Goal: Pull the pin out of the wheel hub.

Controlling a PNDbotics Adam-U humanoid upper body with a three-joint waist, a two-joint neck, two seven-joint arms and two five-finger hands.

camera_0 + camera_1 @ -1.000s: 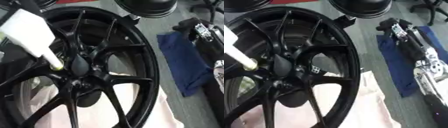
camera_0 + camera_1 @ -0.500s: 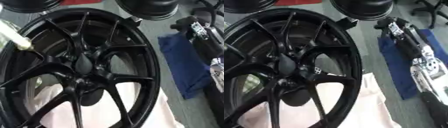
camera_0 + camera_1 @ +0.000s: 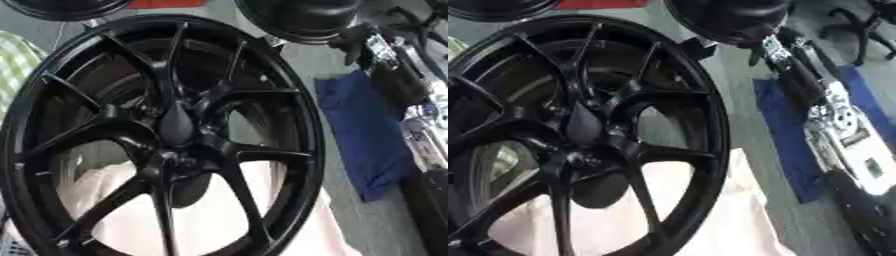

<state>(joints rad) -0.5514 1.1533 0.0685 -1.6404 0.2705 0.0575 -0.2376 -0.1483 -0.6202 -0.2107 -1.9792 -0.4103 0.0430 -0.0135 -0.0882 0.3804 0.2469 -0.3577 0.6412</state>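
Note:
A large black multi-spoke wheel [image 3: 289,125] fills the left and middle of both views, lying on a pale pink cloth [image 3: 210,225]. Its hub [image 3: 175,127] is dark, with a smooth teardrop-shaped centre; I make out no pin there. My right arm [image 3: 842,130], silver and black, runs up the right side beside the rim, apart from the wheel. Its dark hand [image 3: 785,55] lies near the top, above the blue cloth; the fingers are blurred. A pale checked shape [image 3: 17,60] shows at the left edge, outside the rim. My left hand does not show.
A blue cloth [image 3: 363,135] lies on the grey floor right of the wheel, under my right arm. Two more black wheels [image 3: 302,17] [image 3: 66,6] stand at the far edge. A chair base [image 3: 872,20] is at the top right.
A white shape with a yellowish tip that touched the hub a second ago has drawn back to the left and left the wheel. The camera has shifted too.

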